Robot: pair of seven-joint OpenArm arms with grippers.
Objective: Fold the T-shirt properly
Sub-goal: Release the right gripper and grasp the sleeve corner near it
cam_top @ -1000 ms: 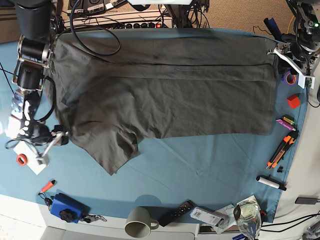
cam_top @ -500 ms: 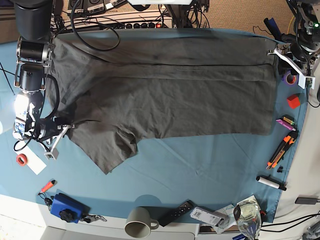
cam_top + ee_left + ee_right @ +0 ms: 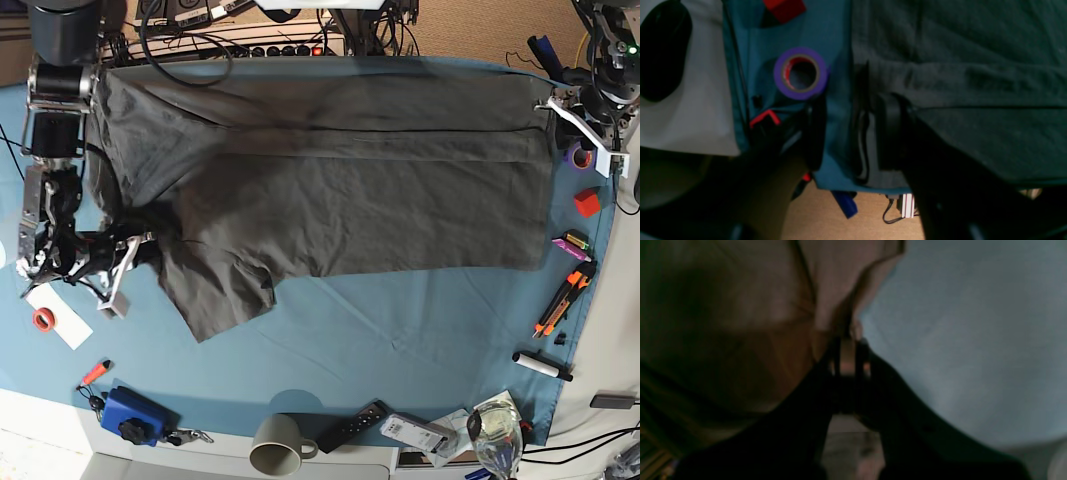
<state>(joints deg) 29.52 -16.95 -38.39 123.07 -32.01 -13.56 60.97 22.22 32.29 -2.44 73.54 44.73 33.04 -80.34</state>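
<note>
Your right gripper [image 3: 137, 247] had its jaws clamped on the T-shirt [image 3: 330, 180] near the table cloth's [image 3: 400, 330] left edge. Your left gripper [image 3: 846, 133], jaws apart, straddled the shirt's edge at the far right corner.

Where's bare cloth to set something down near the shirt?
Widest free patch: blue table cloth below the T-shirt hem, ending at the mug and remote along the near edge. Crowded: the strip past the shirt's far end, with purple tape, red block, orange cutter and marker.
</note>
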